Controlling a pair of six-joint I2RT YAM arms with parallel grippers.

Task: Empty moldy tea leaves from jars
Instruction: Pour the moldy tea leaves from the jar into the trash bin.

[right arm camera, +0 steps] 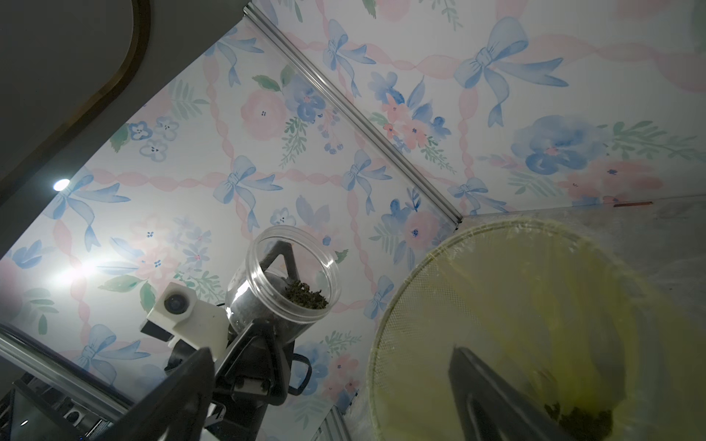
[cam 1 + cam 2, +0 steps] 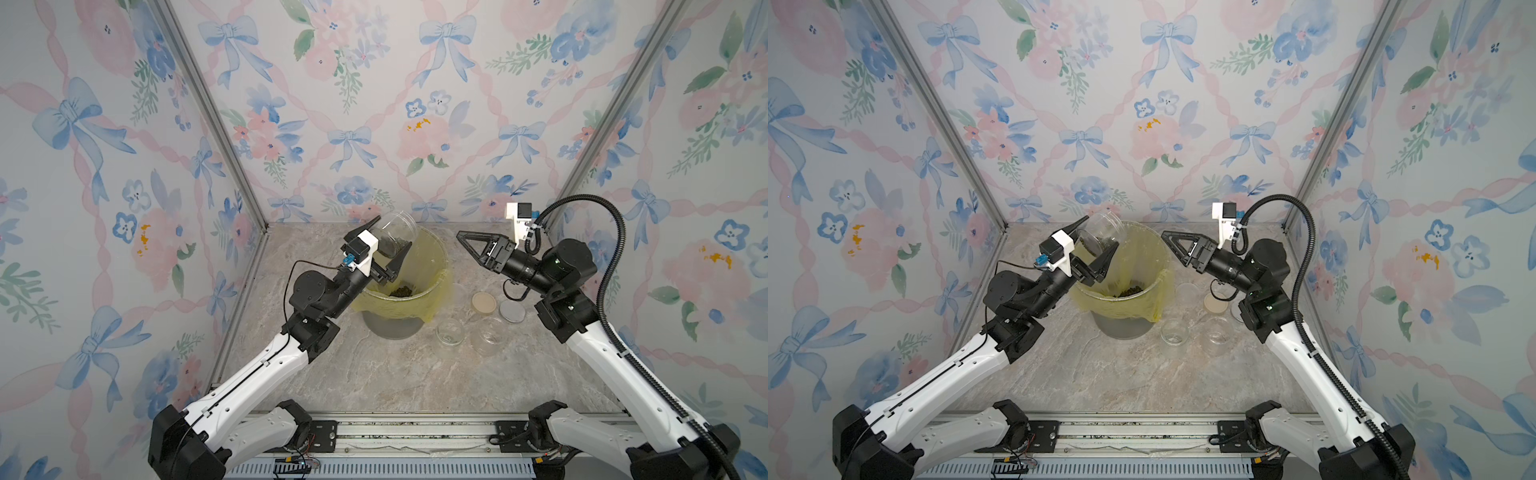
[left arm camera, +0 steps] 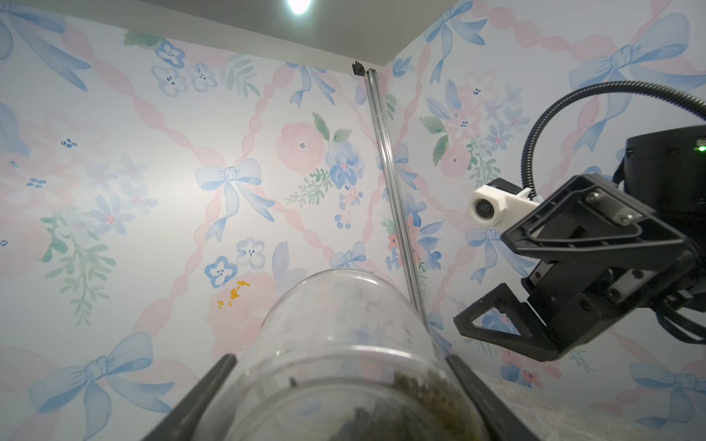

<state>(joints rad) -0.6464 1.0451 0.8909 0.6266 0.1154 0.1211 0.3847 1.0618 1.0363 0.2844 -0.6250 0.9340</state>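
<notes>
Clear and cylindrical, a small see-through jar point(image 2: 399, 226) is seen in both top views clamped between the fingers of the left gripper point(image 2: 393, 231). It is held tilted, open mouth raised toward the far wall, above the far left rim of a large round bin point(image 2: 390, 328). Dark brownish-green moldy tea leaves point(image 2: 388, 246) are gathered at its lower end. The bin is lined with a yellow translucent plastic bag point(image 2: 415, 309) folded over the rim, and a second clump of tea leaves point(image 2: 401, 291) lies inside it. Right of the bin, on the near side, two empty clear jars point(image 2: 450, 331) point(image 2: 486, 338) stand upright on the marble-patterned tabletop point(image 2: 374, 382). Just beyond them a flat tan round lid point(image 2: 483, 302) and a flat grey round lid point(image 2: 512, 311) are laid side by side. The right gripper point(image 2: 463, 240) is held in the air to the right of the bin's far rim, pointed toward the raised jar.

From the left wrist, the small see-through jar point(image 3: 344, 343) is shown pressed between two dark fingers point(image 3: 206, 397), with leaves at its base. Beyond it, the right gripper point(image 3: 480, 278) is seen with jaws spread wide and nothing between them.

From the right wrist, the jar's mouth point(image 1: 292, 267) is turned toward the camera and the moldy tea leaves point(image 1: 305, 298) lie on its lower wall. The yellow-lined bin point(image 1: 401, 286) is beside it, with the second clump of tea leaves point(image 1: 580, 420) at its bottom.
</notes>
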